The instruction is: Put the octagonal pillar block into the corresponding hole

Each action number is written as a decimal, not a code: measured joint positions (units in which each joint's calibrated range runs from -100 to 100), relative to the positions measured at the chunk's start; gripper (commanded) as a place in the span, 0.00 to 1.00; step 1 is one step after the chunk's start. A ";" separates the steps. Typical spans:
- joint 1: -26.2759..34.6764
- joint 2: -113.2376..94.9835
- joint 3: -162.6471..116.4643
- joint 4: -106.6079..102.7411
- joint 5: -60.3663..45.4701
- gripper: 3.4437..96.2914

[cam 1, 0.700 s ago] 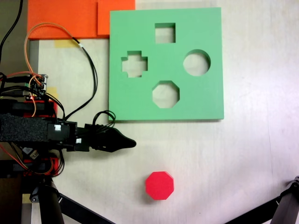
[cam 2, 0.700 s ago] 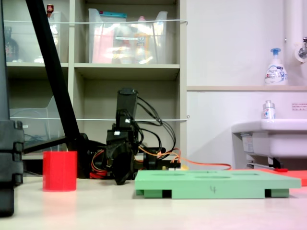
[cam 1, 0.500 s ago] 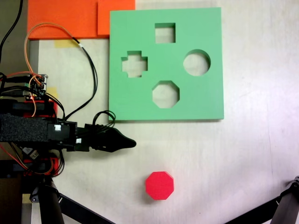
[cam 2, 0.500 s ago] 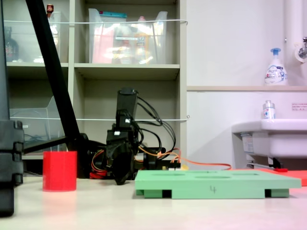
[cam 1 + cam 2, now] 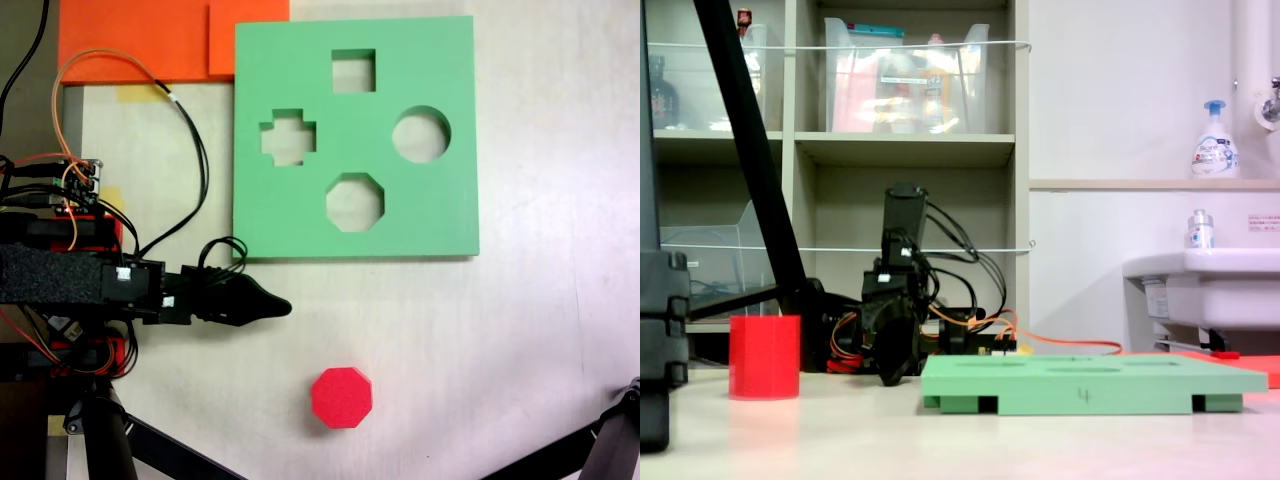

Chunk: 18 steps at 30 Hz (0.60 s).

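Nothing has moved: arm (image 5: 120, 285) lies low, jaws closed and empty (well apart from the octagonal pillar block (image 5: 341, 397)).

A lab or workroom bench with a sink corner

In the second exterior view, open shelves (image 5: 910, 150) with clear bins (image 5: 902, 85) stand at the far left, and a white sink (image 5: 1205, 285) with a soap pump bottle (image 5: 1215, 142) on the ledge above sits at the far right. On the pale table (image 5: 500, 340) the arm (image 5: 120, 285) trails bare circuit boards and loose orange and black wires (image 5: 170, 110), and black tripod legs (image 5: 615, 445) cross the first exterior view's lower corners.
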State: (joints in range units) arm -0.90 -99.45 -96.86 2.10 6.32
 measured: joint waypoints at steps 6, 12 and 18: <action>0.00 0.00 0.00 0.39 0.54 0.51; -2.78 0.00 -1.37 2.55 22.66 0.46; -4.20 2.19 28.12 -44.44 33.70 0.46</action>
State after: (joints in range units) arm -5.10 -97.26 -68.74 -42.34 40.02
